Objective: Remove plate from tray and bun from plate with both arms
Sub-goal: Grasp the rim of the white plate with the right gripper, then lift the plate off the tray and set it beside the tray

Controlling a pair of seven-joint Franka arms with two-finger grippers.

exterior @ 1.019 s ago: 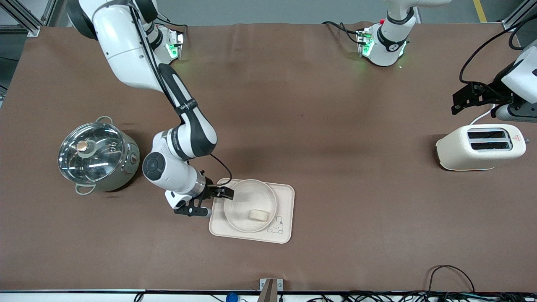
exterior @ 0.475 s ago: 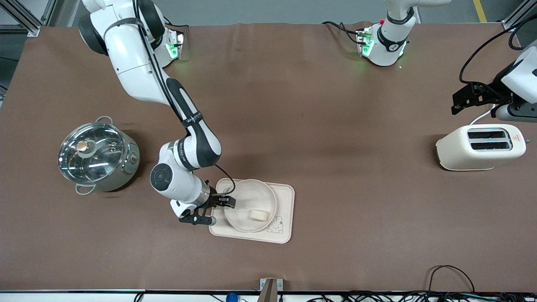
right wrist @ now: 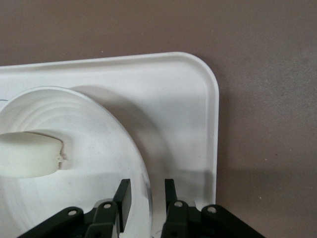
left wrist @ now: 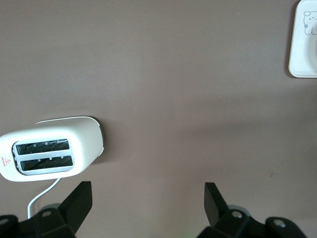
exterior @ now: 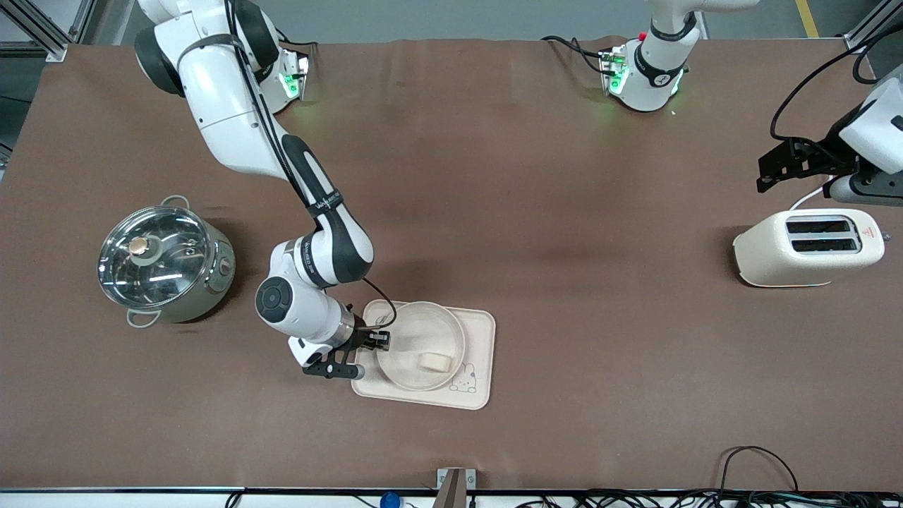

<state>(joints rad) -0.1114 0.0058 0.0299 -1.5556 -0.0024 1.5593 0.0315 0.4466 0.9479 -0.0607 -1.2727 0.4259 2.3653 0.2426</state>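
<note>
On the brown table (exterior: 536, 212), toward the edge nearest the front camera, lies the cream tray (exterior: 482, 353), a small rabbit printed in one corner. The round plate (exterior: 409, 339) rests on the tray, covering most of it, and the small pale bun (exterior: 434, 362) sits on the plate, off centre, toward the rabbit corner.

The right pincer (exterior: 379, 341) is low at the plate's edge on the side facing the right arm's end of the table. In the right wrist view the right pincer (right wrist: 144, 198) has its two black fingers (right wrist: 122, 197) straddling the plate's raised rim, one inside the plate and one outside over the tray. A narrow gap remains between them, so they look nearly closed on the rim; whether they already pinch it firmly I cannot tell. This side approach probably lets the arm lift or slide the plate off the tray without touching the bun.

The left pincer (exterior: 774, 173) waits in the air at the left arm's end of the table, over bare table beside a cream toaster (exterior: 808, 247), well apart from the tray. In the left wrist view the left pincer (left wrist: 147, 201) has its fingers spread wide and holds nothing. A lidded steel pot (exterior: 164, 262) stands toward the right arm's end, untouched.
</note>
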